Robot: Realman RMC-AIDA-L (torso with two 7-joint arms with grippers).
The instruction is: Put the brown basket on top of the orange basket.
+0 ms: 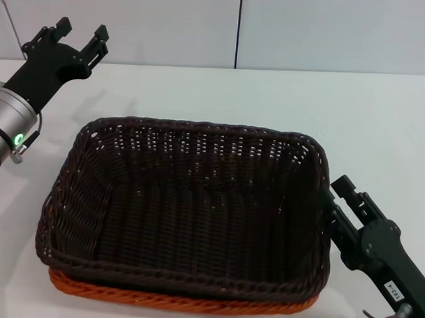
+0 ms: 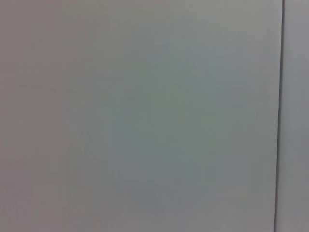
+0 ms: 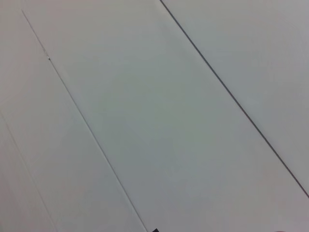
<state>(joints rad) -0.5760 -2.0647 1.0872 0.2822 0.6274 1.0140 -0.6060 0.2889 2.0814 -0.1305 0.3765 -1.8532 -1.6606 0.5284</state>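
You see the brown basket (image 1: 190, 207) nested on the orange basket (image 1: 180, 299), mid-counter (image 1: 381, 123). Left pincer (image 1: 82, 33) hangs spread wide, empty, far-left. Right pincer (image 1: 335, 198) touches the brown rim; it's about half open; whether its spread is changing can't be told.

White table (image 1: 381, 116), pale seamed wall (image 1: 168, 25)
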